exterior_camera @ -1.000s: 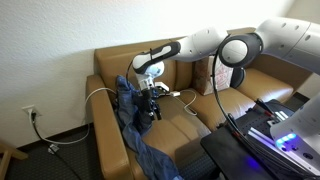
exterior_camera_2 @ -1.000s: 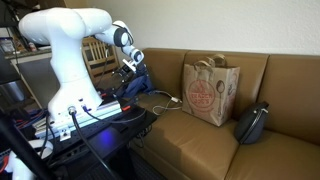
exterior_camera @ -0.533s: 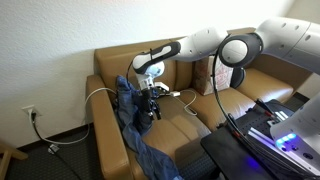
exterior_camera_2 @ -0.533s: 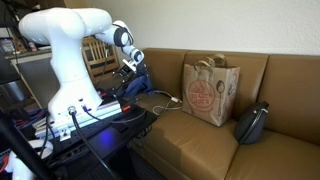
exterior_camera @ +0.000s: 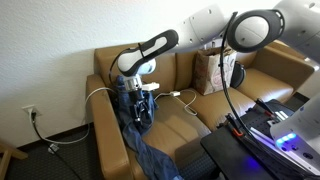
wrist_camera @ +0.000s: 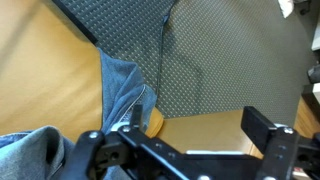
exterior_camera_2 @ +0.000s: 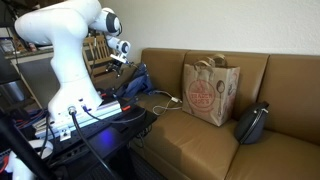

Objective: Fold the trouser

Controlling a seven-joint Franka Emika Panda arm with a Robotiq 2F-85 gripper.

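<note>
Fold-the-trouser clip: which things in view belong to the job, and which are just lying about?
Job: trouser, draped over the sofa end; gripper, open, at it.
Lying about: brown paper bag; dark bag; white cable.

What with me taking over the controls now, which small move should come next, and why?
Probably lower the open tool onto the trouser and close on an edge: its jaws stand wide with nothing between them, and the denim lies unfolded on the sofa.

Soft blue denim trouser (exterior_camera: 140,146), smooth brown leathery sofa (exterior_camera: 196,128), matt paper bag (exterior_camera_2: 208,92)
</note>
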